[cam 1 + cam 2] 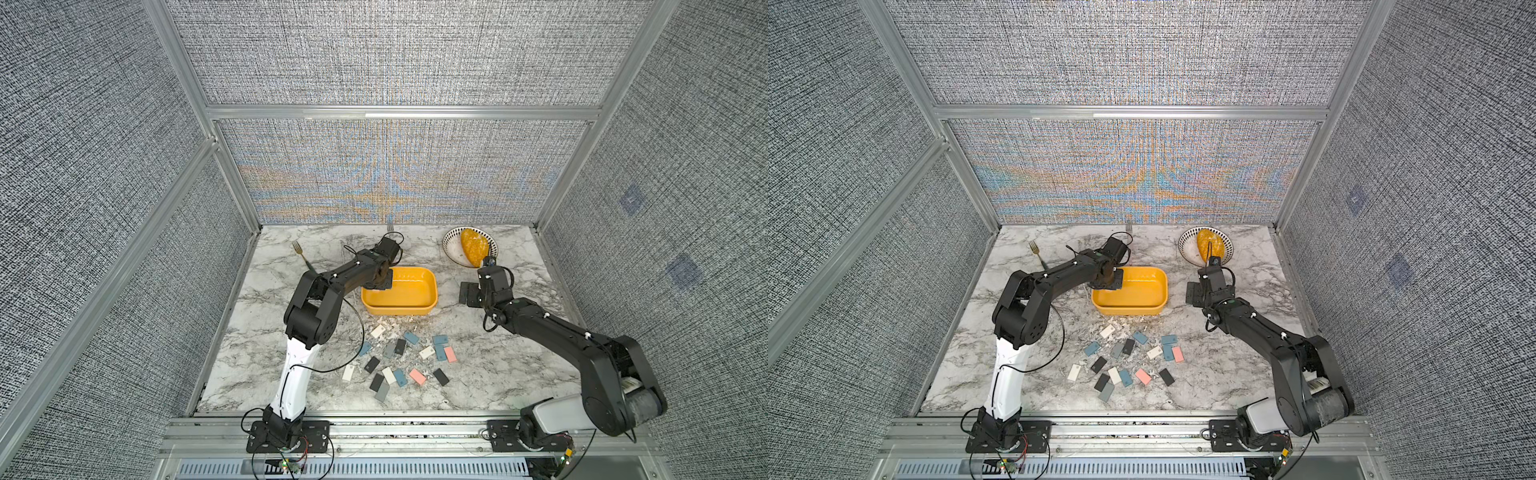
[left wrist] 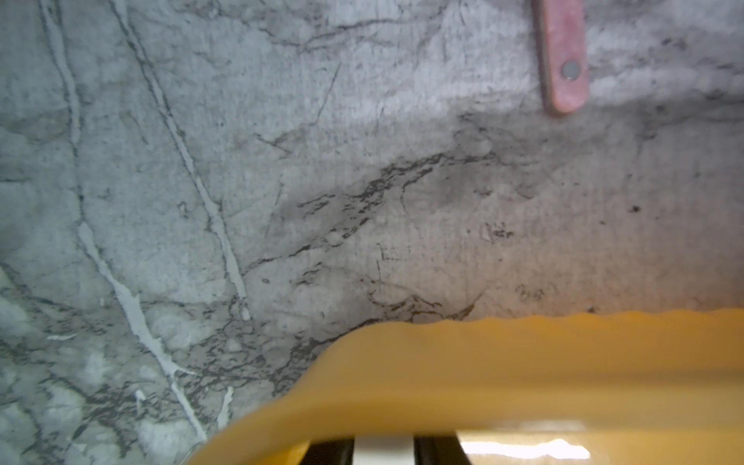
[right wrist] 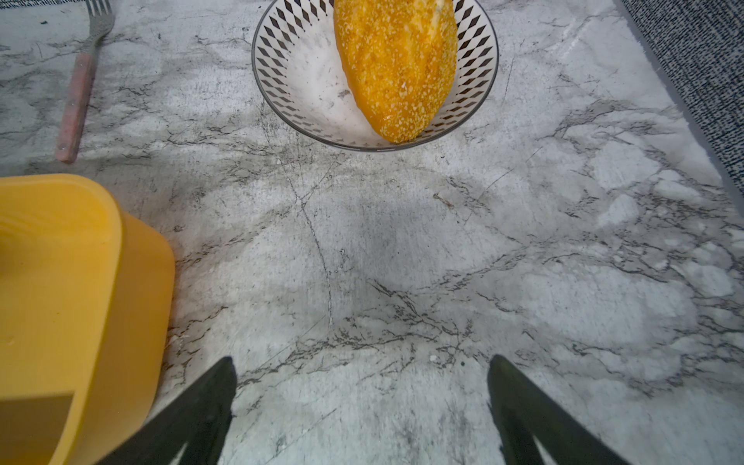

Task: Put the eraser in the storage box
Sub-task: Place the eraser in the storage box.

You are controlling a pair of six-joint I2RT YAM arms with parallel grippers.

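Over the storage box's (image 1: pixel 401 309) left end, your left gripper (image 1: pixel 380 284) is clamped on a white eraser (image 2: pixel 384 450); pink-handled fork (image 2: pixel 561 60) on the table (image 1: pixel 498 374) beyond the rim; your right gripper (image 3: pixel 361 362) spread wide, holding nothing, beside the box; small flat blocks (image 1: pixel 399 361) scattered toward the arm bases; bowl (image 1: pixel 451 249): one orange crumbed loaf (image 1: pixel 473 249).

Lab test cell: alu frame (image 1: pixel 403 113), fabric panels (image 1: pixel 395 54), marble-look tabletop (image 1: pixel 478 374).
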